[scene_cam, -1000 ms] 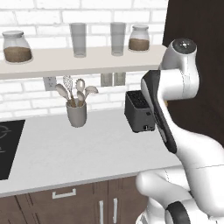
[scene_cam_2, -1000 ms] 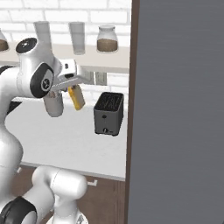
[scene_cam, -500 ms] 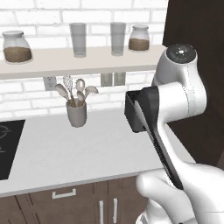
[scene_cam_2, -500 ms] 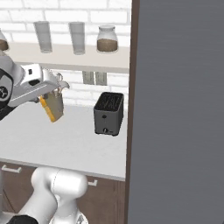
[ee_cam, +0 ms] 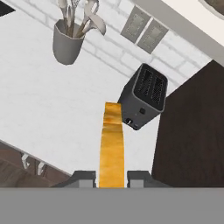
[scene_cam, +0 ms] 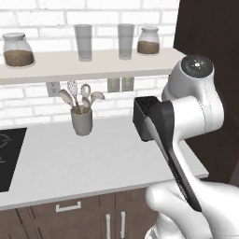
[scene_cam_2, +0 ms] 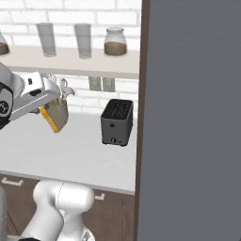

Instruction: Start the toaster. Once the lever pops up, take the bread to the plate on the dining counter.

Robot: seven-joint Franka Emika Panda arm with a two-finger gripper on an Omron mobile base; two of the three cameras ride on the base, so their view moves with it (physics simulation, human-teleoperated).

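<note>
A white robot arm's gripper (ee_cam: 111, 177) holds the bread (ee_cam: 111, 148) — jaws clamped on its edge — lifted above the white worktop (ee_cam: 52, 109), near the toaster (ee_cam: 143, 97).

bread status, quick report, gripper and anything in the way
Gripper shut on bread, slice edge-on between fingertips. Bread out of toaster, held above the worktop. Utensil holder off to the side, not in the way.

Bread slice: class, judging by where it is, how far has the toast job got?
Done: the bread is out of the toaster, whose slots look empty. In hand: the gripper holds the slice over the worktop. Left: carrying it to the plate.
</note>
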